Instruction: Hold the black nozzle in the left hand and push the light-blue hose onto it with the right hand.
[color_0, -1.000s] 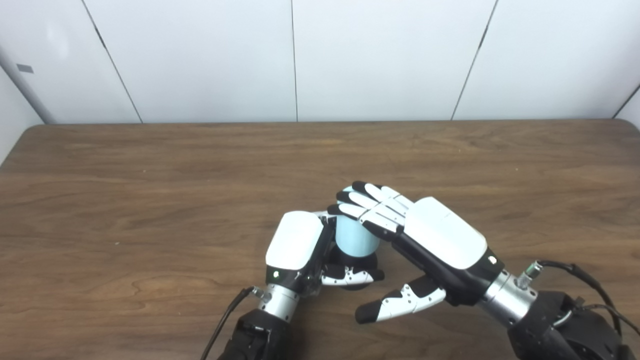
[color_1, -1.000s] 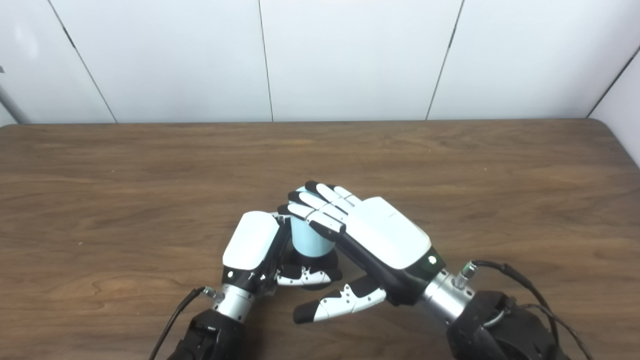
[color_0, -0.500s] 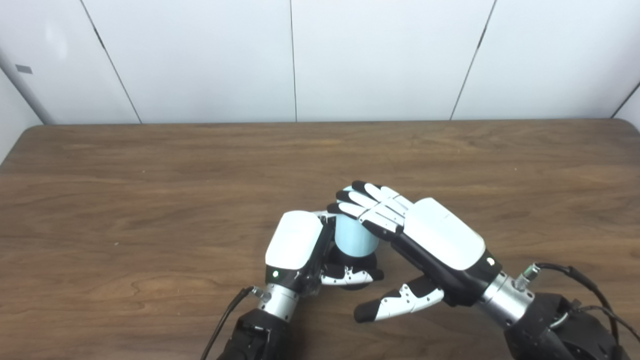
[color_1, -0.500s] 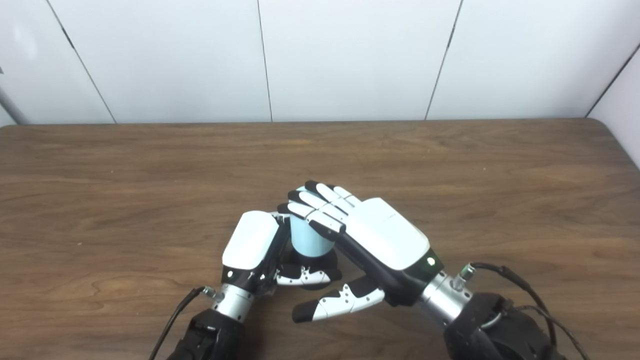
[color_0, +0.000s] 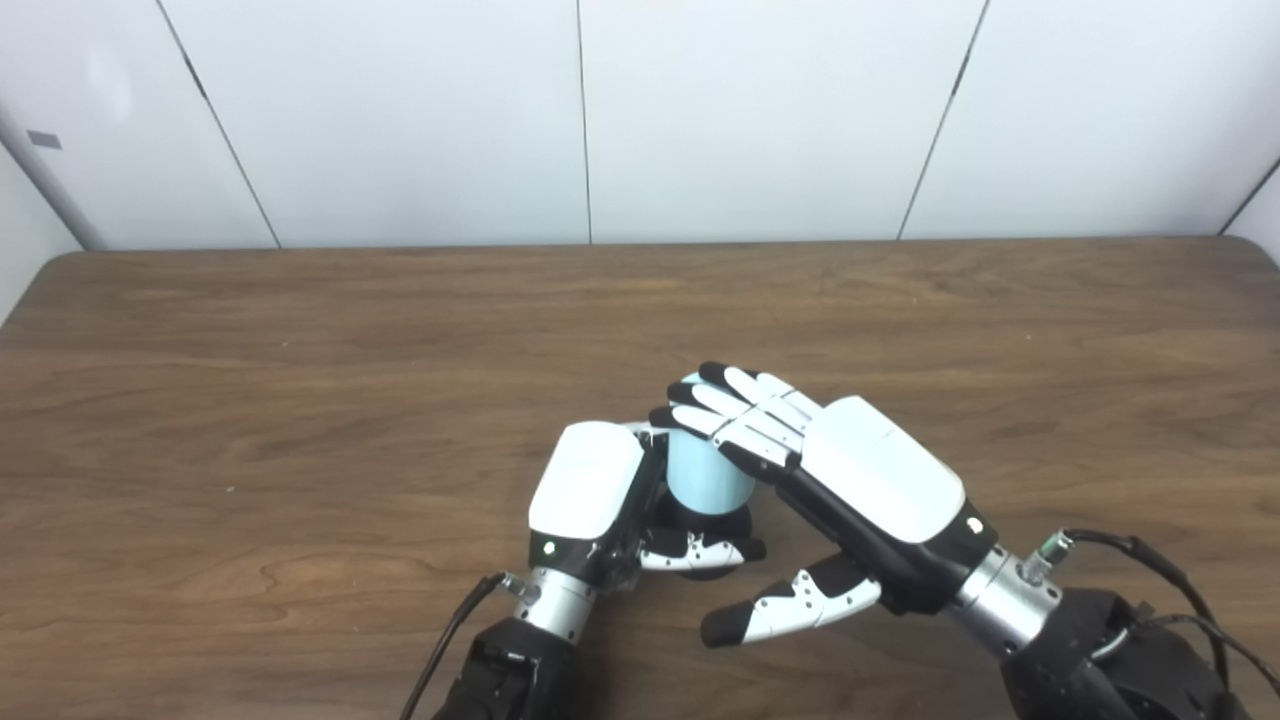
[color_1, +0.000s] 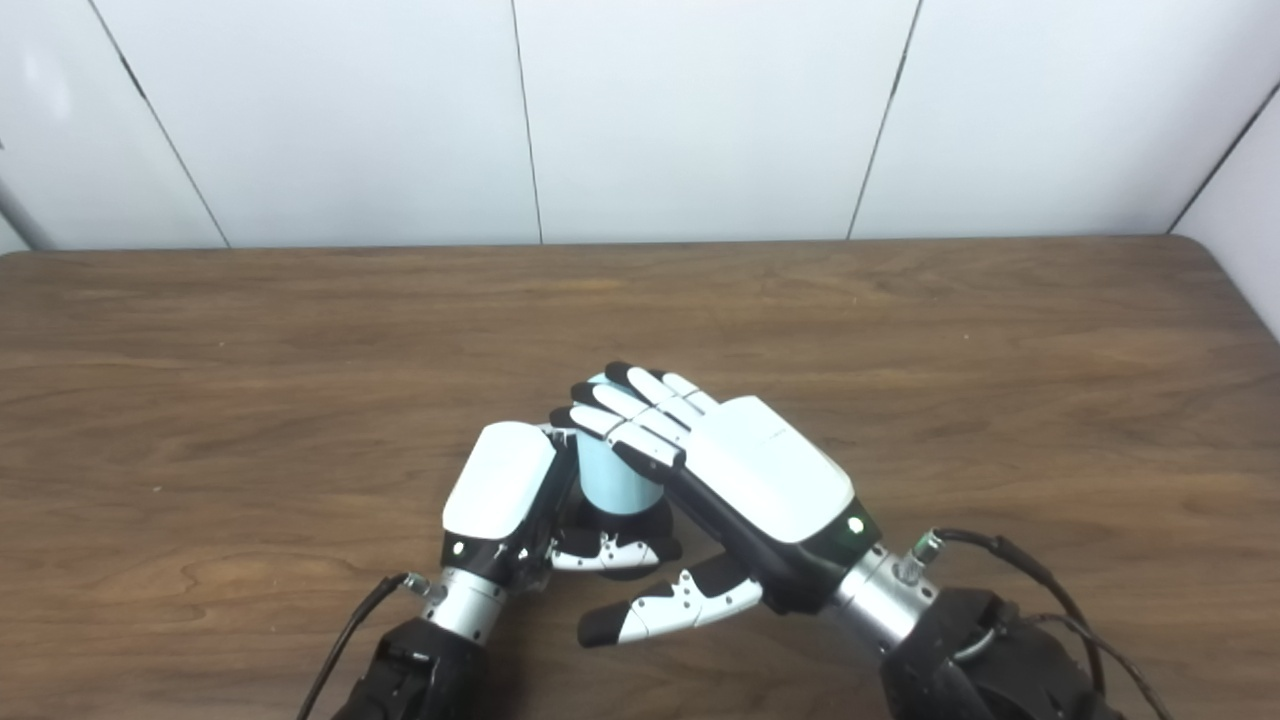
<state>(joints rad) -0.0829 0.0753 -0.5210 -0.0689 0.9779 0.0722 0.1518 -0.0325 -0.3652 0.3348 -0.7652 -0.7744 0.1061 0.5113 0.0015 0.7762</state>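
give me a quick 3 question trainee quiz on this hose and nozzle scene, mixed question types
1. True or false: the light-blue hose stands upright above the black nozzle.
2. Which hand wraps the nozzle? A) left hand B) right hand
3. Fill in: the right hand's fingers lie flat over the hose's ____ end.

Key: 1 true; 2 A; 3 top. The thumb of the right hand sticks out free, touching nothing, above the table.

Brown wooden table (color_0: 300, 400), black nozzle (color_0: 722, 527) upright
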